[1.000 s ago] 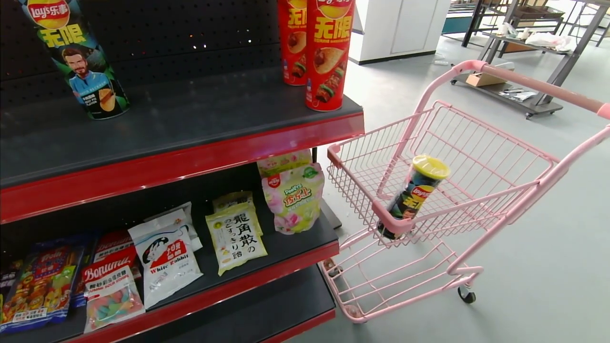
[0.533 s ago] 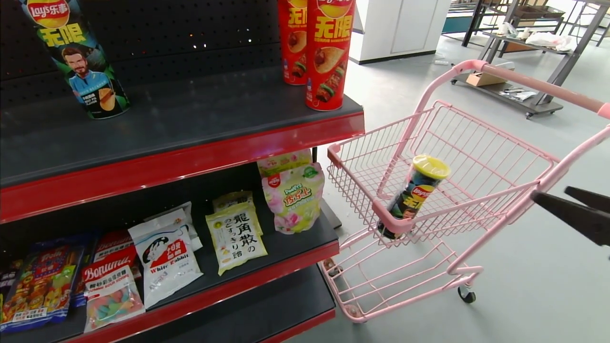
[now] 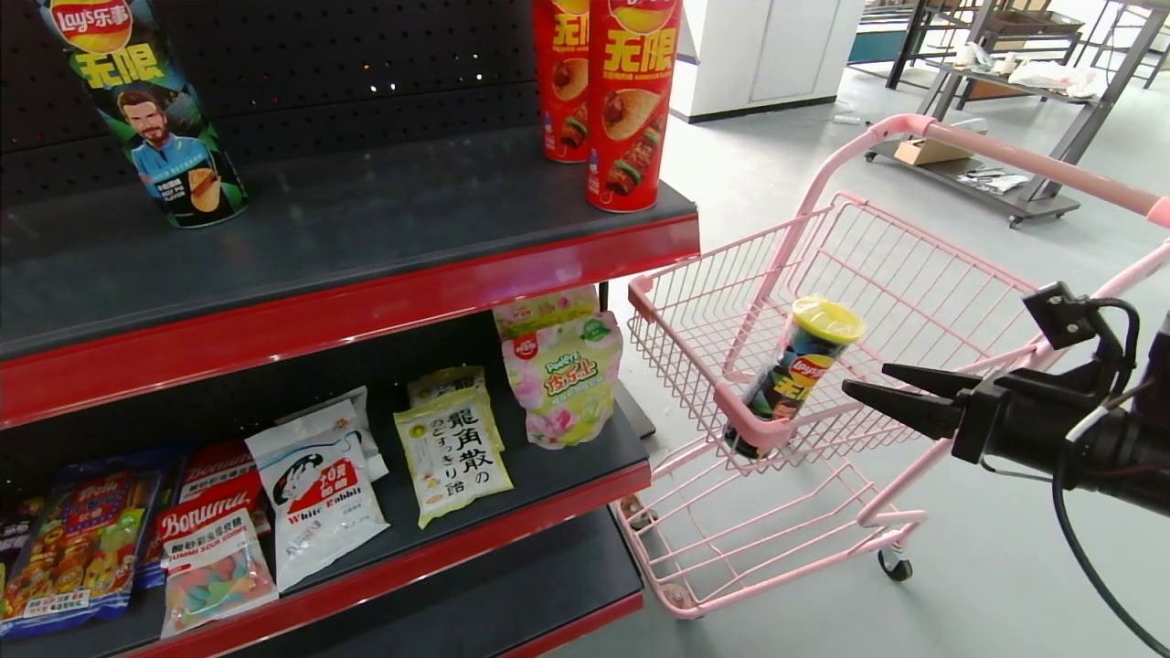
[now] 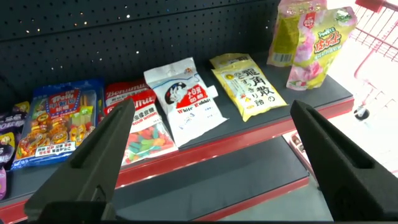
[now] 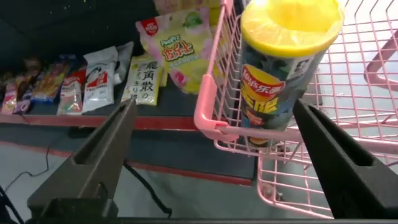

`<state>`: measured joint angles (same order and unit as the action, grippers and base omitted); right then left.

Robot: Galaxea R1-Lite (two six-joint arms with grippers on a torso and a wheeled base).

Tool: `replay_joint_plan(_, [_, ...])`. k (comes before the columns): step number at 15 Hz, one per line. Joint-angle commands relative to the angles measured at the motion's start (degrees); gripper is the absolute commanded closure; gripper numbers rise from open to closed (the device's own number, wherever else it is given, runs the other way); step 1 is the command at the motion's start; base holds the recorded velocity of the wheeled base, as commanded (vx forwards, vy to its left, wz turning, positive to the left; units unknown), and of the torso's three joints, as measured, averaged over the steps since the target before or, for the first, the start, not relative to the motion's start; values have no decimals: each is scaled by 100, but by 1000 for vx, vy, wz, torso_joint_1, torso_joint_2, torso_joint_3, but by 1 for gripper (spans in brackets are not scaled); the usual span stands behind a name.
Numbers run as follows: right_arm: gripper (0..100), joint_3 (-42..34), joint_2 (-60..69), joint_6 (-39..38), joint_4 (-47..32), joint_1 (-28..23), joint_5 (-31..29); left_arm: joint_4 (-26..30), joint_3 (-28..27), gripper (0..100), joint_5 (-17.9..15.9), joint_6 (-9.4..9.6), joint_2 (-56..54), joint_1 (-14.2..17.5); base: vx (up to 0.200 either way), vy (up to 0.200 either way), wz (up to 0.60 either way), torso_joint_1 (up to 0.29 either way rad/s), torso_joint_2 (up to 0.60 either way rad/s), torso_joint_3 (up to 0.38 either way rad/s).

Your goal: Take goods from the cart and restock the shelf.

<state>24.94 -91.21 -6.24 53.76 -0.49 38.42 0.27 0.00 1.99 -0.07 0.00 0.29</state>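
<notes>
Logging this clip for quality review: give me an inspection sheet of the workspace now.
surface: dark upper shelf with red edge.
job's things: yellow-lidded chip can leaning in pink cart; two red cans and one green can upright on the upper shelf.
clutter: snack bags on the lower shelf.
grippers: right gripper open, outside the cart, pointing at the chip can; left gripper open, facing snack bags on the lower shelf.
cables: black cable looping behind the right gripper.
surroundings: grey floor, white cabinet, metal racks.
</notes>
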Motion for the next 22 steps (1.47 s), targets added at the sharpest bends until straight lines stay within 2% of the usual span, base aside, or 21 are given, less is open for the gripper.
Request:
replay_joint_plan(1, [0, 397, -828, 334, 12, -338, 297, 0, 0, 0, 3, -1, 0, -3, 0, 0, 0, 0, 0, 0])
replay_joint_plan(4, [0, 617, -1145, 607, 12, -602, 561, 0, 0, 0, 3, -1, 0, -3, 0, 0, 0, 0, 0, 0])
replay_joint_plan(8, [0, 1101, -1531, 642, 12, -584, 570, -9, 0, 0, 3, -1, 0, -3, 0, 0, 0, 0, 0, 0])
replay_joint_plan(10, [0, 1382, -1892, 844, 82, -602, 781, -9, 0, 0, 3, 7, 0, -3, 0, 0, 0, 0, 0, 0])
replay_joint_plan(13, [0, 1470, -2296, 861, 601, -637, 1009, -9, 0, 0, 3, 7, 0, -3, 0, 0, 0, 0, 0, 0])
replay_joint_plan(17, [0, 1531, -2463, 861, 609, -610, 1246, -9, 0, 0, 3, 7, 0, -3, 0, 0, 0, 0, 0, 0])
replay_joint_plan(22, [0, 2041, -2665, 826, 609, -461, 1413, -9, 0, 0, 3, 7, 0, -3, 0, 0, 0, 0, 0, 0])
